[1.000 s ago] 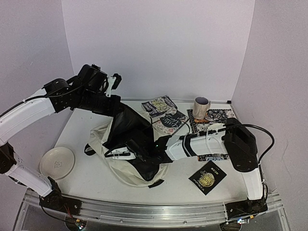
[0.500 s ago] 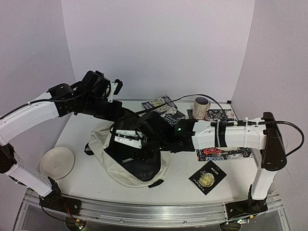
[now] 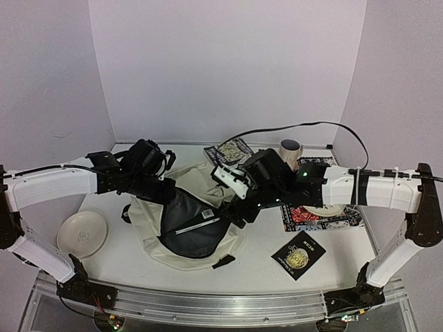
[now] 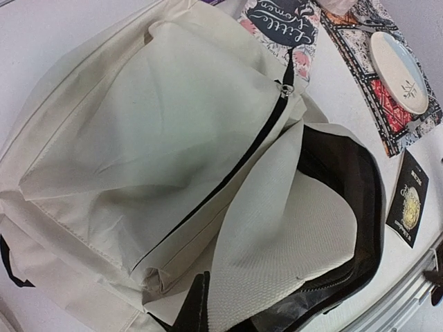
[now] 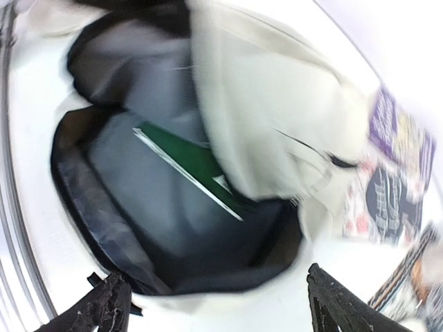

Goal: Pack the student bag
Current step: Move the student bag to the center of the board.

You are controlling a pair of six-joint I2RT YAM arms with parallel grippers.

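We see black booklet (image 3: 299, 254) lower right, plate (image 3: 82, 233) lower left. Student bag (image 3: 154, 238) lies centre frame, mouth open, green book (image 5: 190, 162) inside. Left gripper (image 3: 167, 188) pinches bag rim; right gripper (image 5: 216, 294) hangs above opening, fingers spread, empty. Mug (image 3: 290, 151) upper right.

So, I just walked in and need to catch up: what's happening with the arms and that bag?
The robot is packing the bag, which lies on the table with its mouth open. The left gripper is shut on the bag's rim, seemingly holding it open. The right gripper hangs open and empty above the mouth. A green book lies inside. A second book lies on the table behind the bag.
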